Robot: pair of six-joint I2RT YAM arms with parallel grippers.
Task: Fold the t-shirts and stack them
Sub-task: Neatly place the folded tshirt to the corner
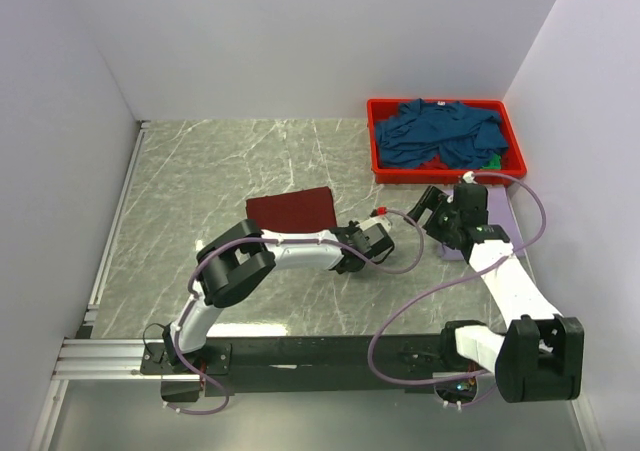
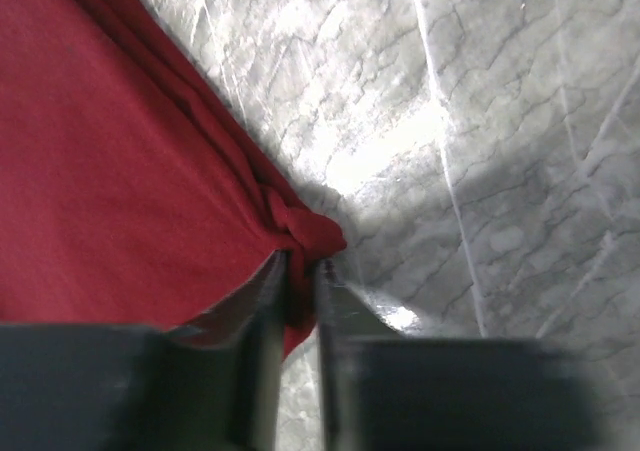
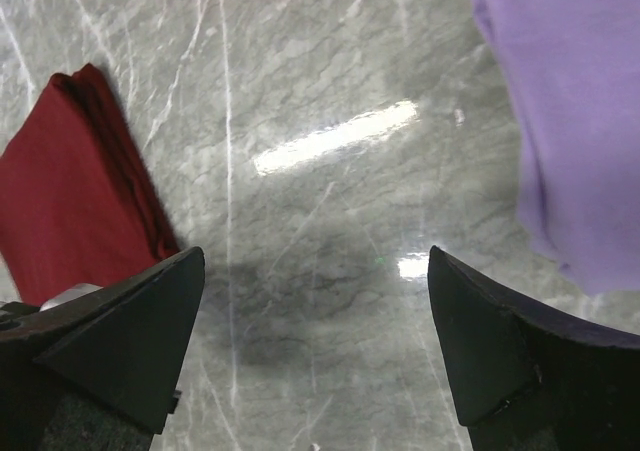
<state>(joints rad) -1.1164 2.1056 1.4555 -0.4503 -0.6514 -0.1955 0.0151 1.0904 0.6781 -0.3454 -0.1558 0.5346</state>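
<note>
The dark maroon t-shirt (image 1: pixel 290 209) lies folded flat on the marble table (image 1: pixel 220 171). My left gripper (image 1: pixel 347 234) is shut on its near right corner, and in the left wrist view the bunched corner of the maroon shirt (image 2: pixel 120 171) sits pinched between the jaws of the left gripper (image 2: pixel 300 266). My right gripper (image 1: pixel 430 206) is open and empty above bare table (image 3: pixel 315 271), between the maroon shirt (image 3: pixel 70 181) and the pale lavender t-shirt (image 3: pixel 570 101). The lavender shirt (image 1: pixel 497 209) lies partly hidden under the right arm. The teal-blue t-shirts (image 1: pixel 440 131) are heaped in the bin.
The red plastic bin (image 1: pixel 378 161) stands at the back right against the wall. White walls close in the left, back and right sides. A metal rail (image 1: pixel 110 356) runs along the near edge by the arm bases.
</note>
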